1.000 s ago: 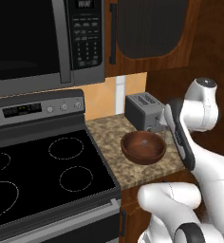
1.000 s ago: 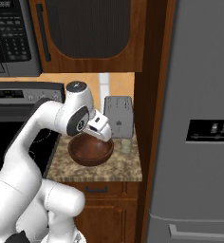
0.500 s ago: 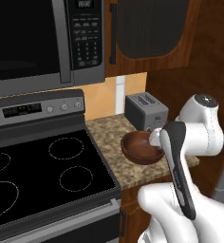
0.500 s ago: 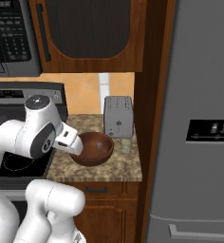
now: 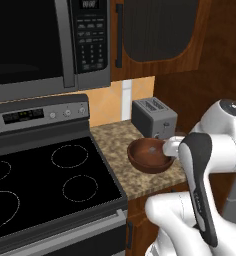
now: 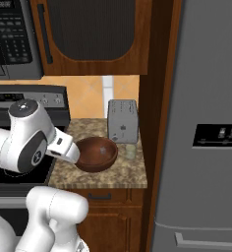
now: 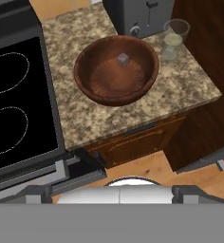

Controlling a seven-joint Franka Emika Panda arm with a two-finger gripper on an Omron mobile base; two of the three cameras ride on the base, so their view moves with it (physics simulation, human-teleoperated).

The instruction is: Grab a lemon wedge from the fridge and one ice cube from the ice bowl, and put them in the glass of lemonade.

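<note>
Pulled back, hand faces ice bowl (image 7: 116,71) well ahead.

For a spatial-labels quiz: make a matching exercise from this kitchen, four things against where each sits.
Things:
1. ice cube
2. glass
3. toaster
4. microwave

Places:
A. above the stove
B. inside the bowl
C. at the back of the counter, by the wall
D. on the counter between the toaster and the bowl, on the fridge side

Pairs: 1-B, 2-D, 3-C, 4-A
</note>
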